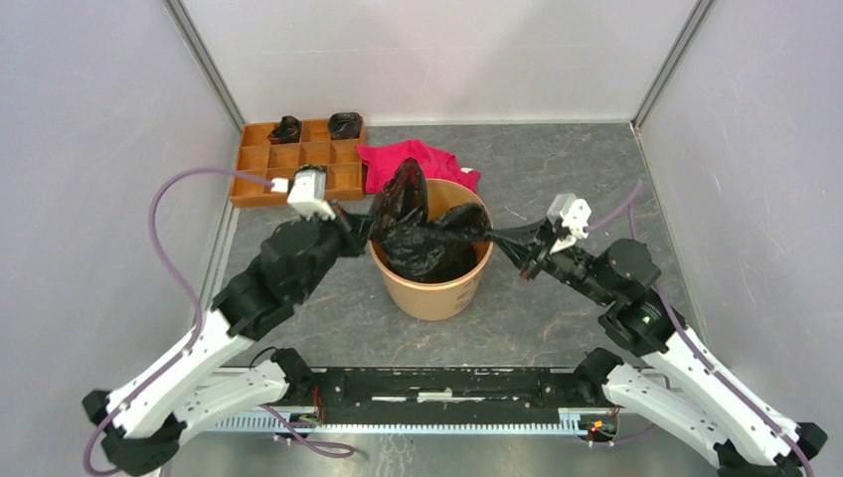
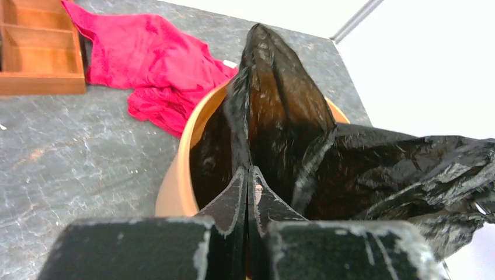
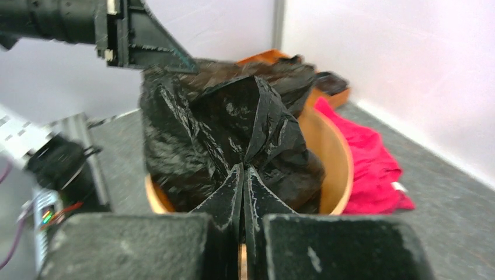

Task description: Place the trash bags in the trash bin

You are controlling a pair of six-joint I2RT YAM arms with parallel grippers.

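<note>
Trash bin (image 1: 434,293): light-orange tapered bucket with smooth walls, upright, between the two tools and just below their tips.
Trash bag (image 1: 427,238): glossy black film, heavily wrinkled, sagging into the bin's mouth; one flap standing above the far rim.
Bag hold: left edge pinched in the left tool (image 1: 360,231), stretched corner pinched in the right tool (image 1: 519,244).

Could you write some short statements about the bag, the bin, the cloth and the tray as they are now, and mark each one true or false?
1. The left hand and the right hand are both shut on the trash bag. True.
2. The trash bin lies on its side. False: it stands upright.
3. The red cloth is inside the bin. False: it lies on the table behind the bin.
4. The tray holds black items in two back compartments. True.
</note>
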